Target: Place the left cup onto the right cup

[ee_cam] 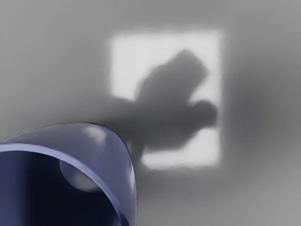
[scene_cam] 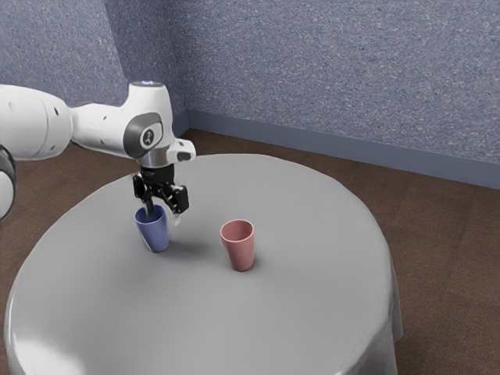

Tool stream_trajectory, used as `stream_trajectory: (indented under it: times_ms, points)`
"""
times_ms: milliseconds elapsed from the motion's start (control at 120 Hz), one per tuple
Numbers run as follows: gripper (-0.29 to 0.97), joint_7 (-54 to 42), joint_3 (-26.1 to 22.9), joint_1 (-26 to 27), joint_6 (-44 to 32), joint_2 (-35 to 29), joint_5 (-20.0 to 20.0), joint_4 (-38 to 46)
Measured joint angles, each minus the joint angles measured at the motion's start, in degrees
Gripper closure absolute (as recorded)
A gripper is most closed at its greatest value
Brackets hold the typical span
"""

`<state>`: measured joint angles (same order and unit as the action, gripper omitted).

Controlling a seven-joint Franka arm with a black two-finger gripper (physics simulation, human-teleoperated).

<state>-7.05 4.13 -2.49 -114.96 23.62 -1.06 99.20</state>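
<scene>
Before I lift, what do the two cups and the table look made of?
Blue cup: likely plastic, smooth, with a soft highlight on its thin wall. Pink cup: same look, duller. Table: gray cover, draped at the edge like cloth, slightly shiny.

arm [scene_cam: 86, 129]: glossy white rounded shells | joints: dark grey bands between the shells | wrist: grey round cap with a small mark, pale blue light on top | gripper [scene_cam: 162, 212]: black, boxy, two short fingers under a white flange
</scene>
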Motion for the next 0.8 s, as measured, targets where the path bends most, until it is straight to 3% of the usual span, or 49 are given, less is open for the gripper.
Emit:
stream_trajectory:
  times_ms: [800]
  points:
    - [0.41, -0.9, 0.5, -0.6, -0.8, 1.5, 1.2, 0.1]
